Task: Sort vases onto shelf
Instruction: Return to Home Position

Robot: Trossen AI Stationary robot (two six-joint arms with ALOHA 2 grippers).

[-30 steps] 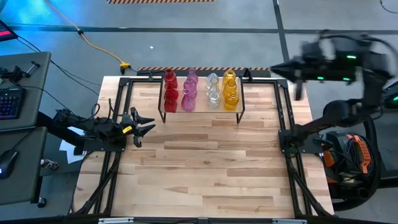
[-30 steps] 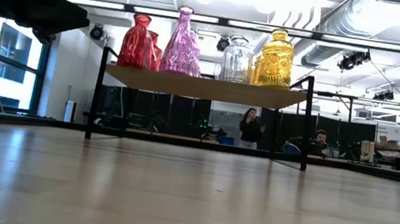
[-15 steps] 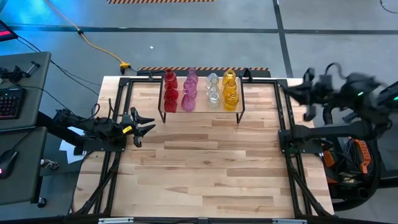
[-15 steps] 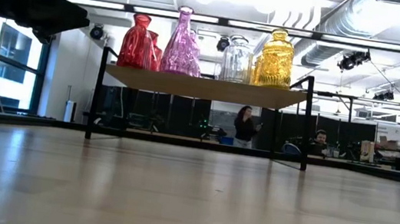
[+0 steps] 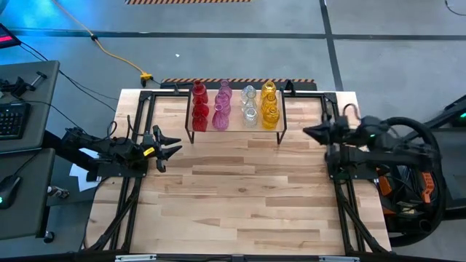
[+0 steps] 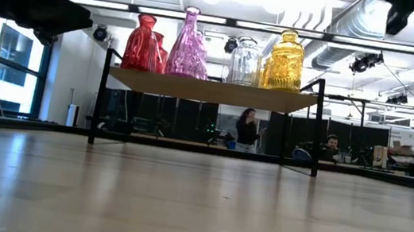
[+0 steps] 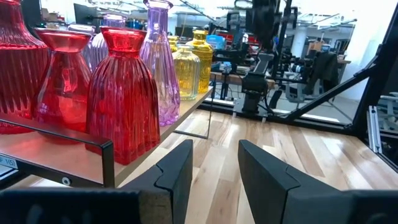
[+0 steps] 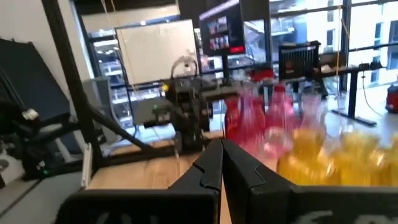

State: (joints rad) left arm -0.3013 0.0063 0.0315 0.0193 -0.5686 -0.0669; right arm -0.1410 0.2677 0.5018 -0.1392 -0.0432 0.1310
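Vases point(image 5: 234, 105) fill shelf point(image 5: 234, 129) between released left tool point(image 5: 175, 145) and clenched right tool point(image 5: 307, 132).

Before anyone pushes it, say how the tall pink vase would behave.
The tall pink vase is narrow-necked and tall, so a high push would probably tip it. Ribbed glass: likely rigid, fragile, slippery. Red vases stand close; a fall might strike them.

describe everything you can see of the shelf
The shelf is a small raised rack with a light wood plank top on thin black metal legs. It stands level near the far edge of the wooden table, about midway across. Glass vases stand on its top in colour columns: red, pink, clear, then yellow, from left to right.
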